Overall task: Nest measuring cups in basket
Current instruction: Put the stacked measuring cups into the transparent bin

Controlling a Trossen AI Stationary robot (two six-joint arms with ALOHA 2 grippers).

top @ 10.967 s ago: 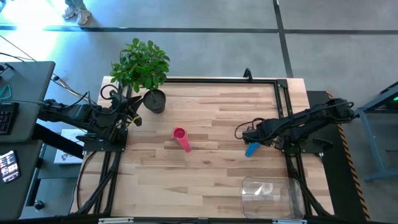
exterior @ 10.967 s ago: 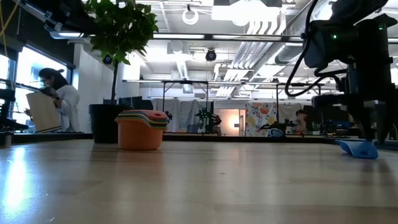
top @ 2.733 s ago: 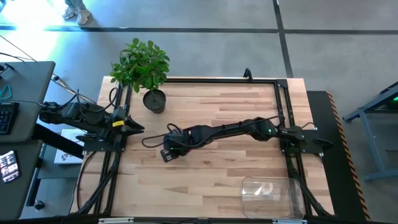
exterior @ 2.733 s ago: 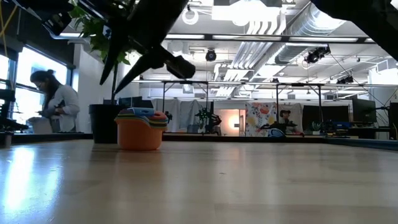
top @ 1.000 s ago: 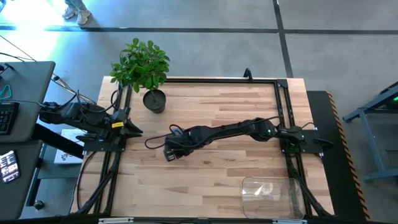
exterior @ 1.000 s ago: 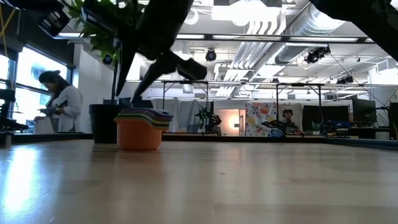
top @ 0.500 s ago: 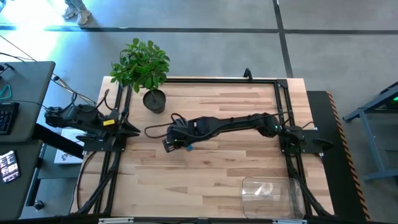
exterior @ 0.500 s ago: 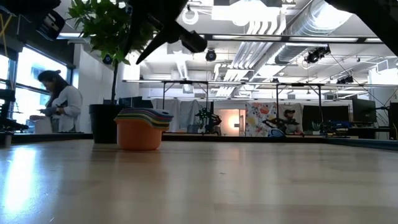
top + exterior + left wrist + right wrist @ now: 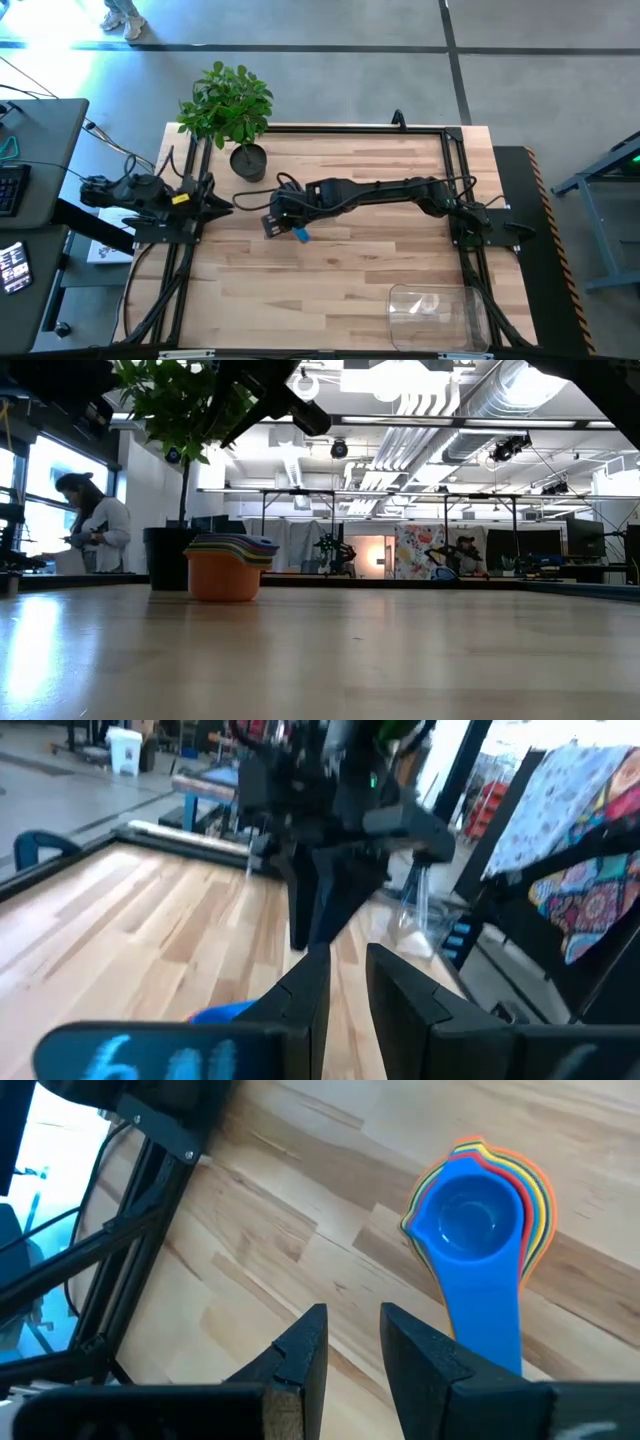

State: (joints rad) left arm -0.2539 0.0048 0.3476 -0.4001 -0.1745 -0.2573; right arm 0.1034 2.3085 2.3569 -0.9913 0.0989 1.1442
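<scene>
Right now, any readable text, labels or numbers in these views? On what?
None can be read.
Blue glowing marks on the dark bar, left wrist view: blurred.
Screen beside the table: too small.
Measuring cups: no markings visible.

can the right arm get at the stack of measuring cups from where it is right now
Probably yes. The right gripper hangs well above the stack of measuring cups, blue cup on top, with nothing between them; its fingers stand slightly apart and empty.
</scene>
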